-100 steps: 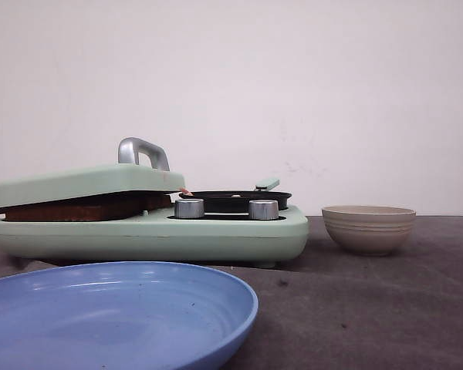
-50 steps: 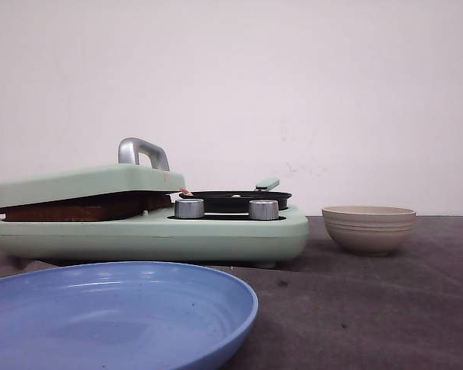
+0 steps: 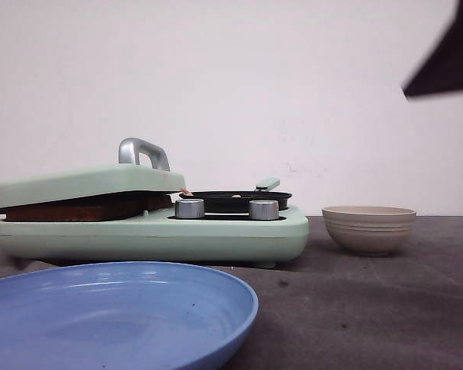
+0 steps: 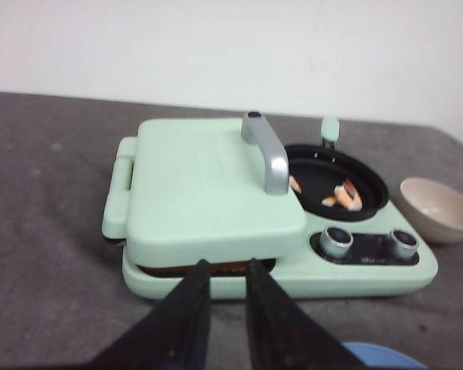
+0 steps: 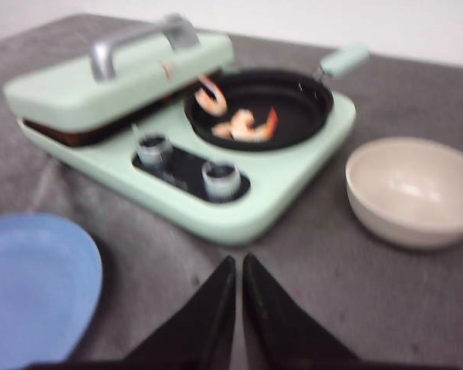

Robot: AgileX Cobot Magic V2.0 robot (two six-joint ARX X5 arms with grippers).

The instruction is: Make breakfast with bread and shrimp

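Observation:
The bread (image 3: 77,208) lies inside the mint-green breakfast maker (image 3: 216,235), only its brown crust edge showing under the lowered lid (image 3: 77,183). That crust (image 4: 166,270) also shows in the left wrist view. Several pinkish-orange shrimp (image 5: 243,125) lie in the black pan (image 5: 293,100) on the maker's right side, seen too as shrimp (image 4: 343,196) from the left wrist. My left gripper (image 4: 228,266) hovers in front of the lid's front edge, slightly open and empty. My right gripper (image 5: 238,260) is shut and empty, above the cloth in front of the maker's knobs (image 5: 220,179).
An empty beige ribbed bowl (image 3: 368,229) stands right of the maker. A blue plate (image 3: 116,316) sits at the near left. The lid carries a silver handle (image 3: 141,150). A dark part of my right arm (image 3: 447,65) shows at the upper right. Grey cloth covers the table.
A dark part of the right arm has come into the upper right of the front view. The maker, bowl and plate have not moved.

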